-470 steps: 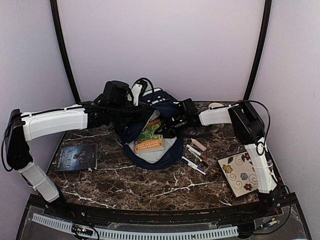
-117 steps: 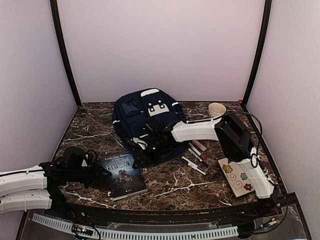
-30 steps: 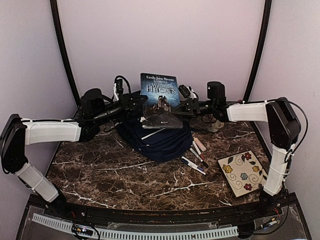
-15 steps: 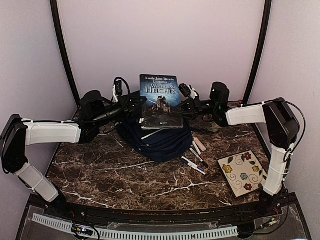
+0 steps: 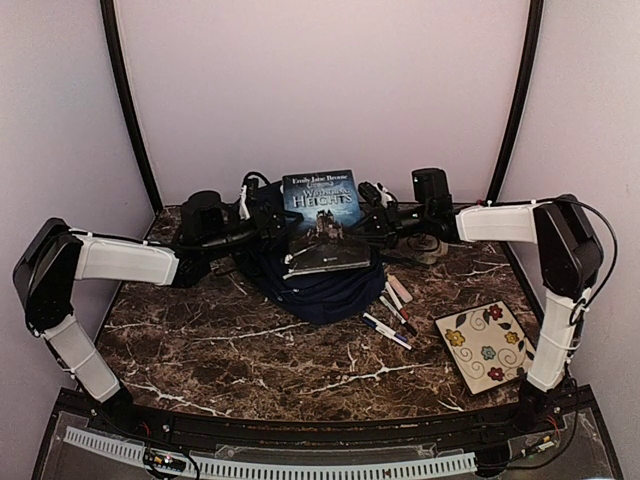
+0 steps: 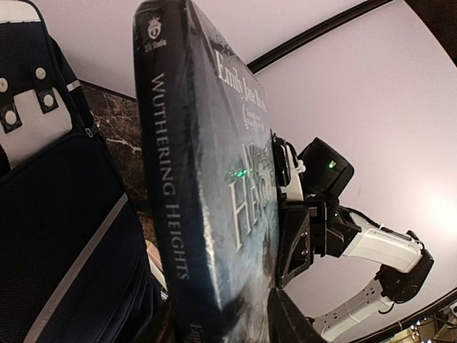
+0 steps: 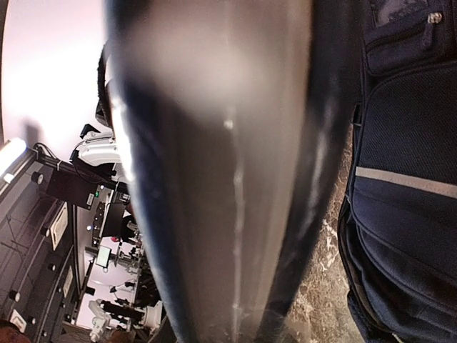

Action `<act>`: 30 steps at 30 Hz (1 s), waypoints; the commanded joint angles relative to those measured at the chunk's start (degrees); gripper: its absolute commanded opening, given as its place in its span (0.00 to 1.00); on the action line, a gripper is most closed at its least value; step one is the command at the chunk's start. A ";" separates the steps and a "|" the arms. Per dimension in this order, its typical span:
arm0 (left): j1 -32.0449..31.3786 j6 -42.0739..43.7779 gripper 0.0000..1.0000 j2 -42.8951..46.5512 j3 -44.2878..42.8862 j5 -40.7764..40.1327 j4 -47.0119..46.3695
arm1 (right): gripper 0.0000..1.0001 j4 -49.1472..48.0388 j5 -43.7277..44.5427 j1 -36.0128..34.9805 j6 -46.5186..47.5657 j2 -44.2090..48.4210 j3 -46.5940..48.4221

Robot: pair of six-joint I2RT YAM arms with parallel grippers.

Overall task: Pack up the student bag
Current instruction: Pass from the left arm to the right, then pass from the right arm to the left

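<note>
The student bag [image 5: 322, 290], navy blue, lies at the back middle of the table; its white stripe shows in the right wrist view [image 7: 407, 179] and its white patch in the left wrist view [image 6: 28, 114]. A dark "Wuthering Heights" book [image 5: 321, 203] stands upright over it, between both grippers. My right gripper [image 5: 370, 217] is shut on the book's right edge, whose page block [image 7: 228, 143] fills its view. My left gripper [image 5: 274, 214] is at the spine side [image 6: 168, 214]. The book sits between its fingers, but I cannot see whether they press on it.
Several pens [image 5: 395, 310] lie right of the bag. A cream flowered tile [image 5: 485, 345] sits at the front right. A pale cup [image 5: 432, 248] is partly hidden behind the right arm. The back wall stands close behind the book.
The book has come down a little toward the bag and tipped slightly. The left arm has shifted right and lower; the right arm has stayed at the book's right edge.
</note>
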State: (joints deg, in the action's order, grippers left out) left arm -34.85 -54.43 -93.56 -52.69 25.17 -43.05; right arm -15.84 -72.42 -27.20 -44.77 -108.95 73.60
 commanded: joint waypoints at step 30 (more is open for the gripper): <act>2.38 -16.79 0.00 -3.60 -1.28 8.91 -29.34 | 0.07 23.84 1.79 -2.51 3.98 6.24 7.48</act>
State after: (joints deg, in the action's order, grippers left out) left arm -31.66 -69.32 -99.77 -53.49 36.10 -57.19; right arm 4.34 -70.08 -29.21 -40.51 -106.15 79.42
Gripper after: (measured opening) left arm 0.224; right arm 0.209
